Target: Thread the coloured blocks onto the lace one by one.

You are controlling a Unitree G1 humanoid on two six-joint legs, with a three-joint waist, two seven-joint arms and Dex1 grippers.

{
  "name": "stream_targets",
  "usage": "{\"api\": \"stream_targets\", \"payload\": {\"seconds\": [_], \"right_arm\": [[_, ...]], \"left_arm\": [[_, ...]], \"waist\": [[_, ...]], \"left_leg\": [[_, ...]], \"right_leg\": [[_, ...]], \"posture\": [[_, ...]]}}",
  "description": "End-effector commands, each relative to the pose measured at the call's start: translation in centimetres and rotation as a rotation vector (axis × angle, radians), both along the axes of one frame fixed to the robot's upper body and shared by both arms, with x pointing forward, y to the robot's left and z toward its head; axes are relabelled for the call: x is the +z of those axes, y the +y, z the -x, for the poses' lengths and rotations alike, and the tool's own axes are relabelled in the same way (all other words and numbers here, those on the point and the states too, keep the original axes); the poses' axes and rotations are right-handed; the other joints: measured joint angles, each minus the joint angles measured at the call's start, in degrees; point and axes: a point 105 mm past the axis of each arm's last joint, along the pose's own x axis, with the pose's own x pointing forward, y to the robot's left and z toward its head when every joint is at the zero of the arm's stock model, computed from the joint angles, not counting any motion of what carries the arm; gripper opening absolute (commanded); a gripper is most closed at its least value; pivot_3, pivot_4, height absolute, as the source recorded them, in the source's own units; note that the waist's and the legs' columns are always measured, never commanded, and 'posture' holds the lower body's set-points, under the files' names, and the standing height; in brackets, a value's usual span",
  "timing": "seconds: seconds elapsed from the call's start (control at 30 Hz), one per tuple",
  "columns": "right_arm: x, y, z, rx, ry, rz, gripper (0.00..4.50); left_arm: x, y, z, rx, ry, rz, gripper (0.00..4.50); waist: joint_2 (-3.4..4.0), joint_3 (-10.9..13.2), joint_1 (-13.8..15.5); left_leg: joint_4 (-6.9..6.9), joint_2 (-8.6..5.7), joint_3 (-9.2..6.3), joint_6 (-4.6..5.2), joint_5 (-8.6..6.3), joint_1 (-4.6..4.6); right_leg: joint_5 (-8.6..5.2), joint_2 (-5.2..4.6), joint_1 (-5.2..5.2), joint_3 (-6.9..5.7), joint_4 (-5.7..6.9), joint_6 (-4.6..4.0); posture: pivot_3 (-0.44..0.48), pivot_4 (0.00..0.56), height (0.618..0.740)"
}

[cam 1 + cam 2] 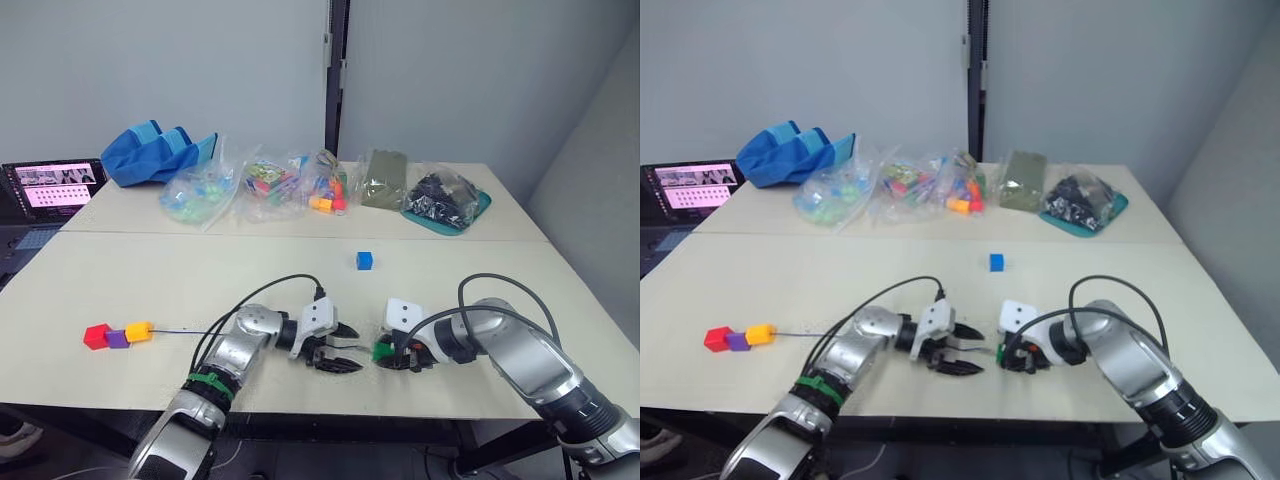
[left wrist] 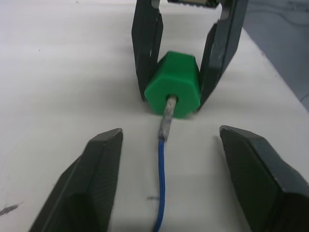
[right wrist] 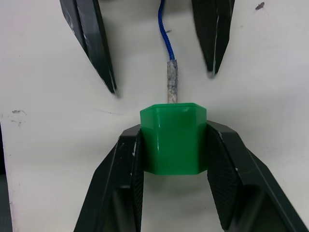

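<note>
I had the right gripper (image 3: 174,159) clamped on the green block (image 3: 174,137) at the table's (image 1: 300,280) front edge, hole facing the lace (image 2: 161,169) tip; left gripper (image 2: 164,188) stood open, straddling the lace to guide it in.

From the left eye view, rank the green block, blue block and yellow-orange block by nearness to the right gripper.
1. green block: clamped in the jaws of the right gripper.
2. blue block: loose on the table, farther back toward the bags.
3. yellow-orange block: far over on the robot's left, beside the purple and red ones.
</note>
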Motion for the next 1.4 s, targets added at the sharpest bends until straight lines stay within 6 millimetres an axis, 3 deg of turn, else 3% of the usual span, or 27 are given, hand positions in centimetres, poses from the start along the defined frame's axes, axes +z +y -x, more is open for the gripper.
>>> {"api": "stream_targets", "payload": {"seconds": [0.03,0.07,0.17,0.43,0.87,1.1,1.4], "right_arm": [[0.5,0.5,-0.1,0.018,-0.018,-0.009,1.27],[0.5,0.5,-0.1,0.019,-0.019,-0.010,1.27],[0.6,0.7,-0.2,0.022,-0.024,-0.011,1.27],[0.6,0.6,-0.2,0.027,-0.029,-0.004,1.27],[0.5,2.0,-0.7,0.067,-0.037,-0.006,1.27],[0.3,2.2,-0.8,0.075,-0.035,-0.005,1.27],[0.2,2.0,-0.9,0.065,-0.035,-0.007,1.27]], "left_arm": [[-0.8,1.0,-0.1,0.014,-0.014,-0.055,3.28],[-0.8,1.0,-0.1,0.014,-0.011,-0.054,3.28],[-0.7,0.7,-0.1,0.018,-0.001,-0.037,2.50],[0.0,-0.1,-0.2,0.029,0.063,0.018,0.00],[-0.1,-2.4,0.2,-0.014,0.049,0.009,0.00],[0.3,-2.6,0.1,0.002,0.087,0.045,0.00],[0.6,0.1,-0.4,0.034,0.076,0.029,2.86]], "waist": [[0.00,0.00,0.02],[0.00,0.00,0.01],[0.00,0.00,-0.06],[0.00,0.00,0.00],[0.00,0.00,0.22],[-0.01,0.00,0.23],[-0.01,0.00,-0.16]], "left_leg": [[0.00,0.00,0.00,0.00,0.00,0.00],[0.00,0.00,0.00,0.00,0.00,0.00],[0.00,0.00,0.00,0.00,0.00,0.00],[0.00,0.00,0.00,0.00,0.00,0.00],[0.01,0.00,0.00,0.00,0.00,-0.01],[0.04,0.00,0.00,0.00,0.00,0.00],[0.04,0.00,0.00,-0.01,0.01,0.01]], "right_leg": [[0.00,0.00,0.00,0.00,0.00,0.00],[0.00,0.00,0.00,0.00,-0.01,0.00],[0.00,0.00,0.00,0.00,-0.01,0.00],[0.00,0.00,0.00,0.00,-0.01,0.00],[0.00,0.00,0.01,0.00,-0.02,0.00],[0.01,0.00,0.03,0.00,0.01,0.00],[0.02,0.00,0.02,0.00,0.03,0.00]], "posture": [[0.000,0.150,0.740],[0.000,0.150,0.740],[0.000,0.150,0.740],[0.000,0.150,0.740],[0.000,0.150,0.740],[0.000,0.150,0.740],[0.000,0.150,0.740]]}}
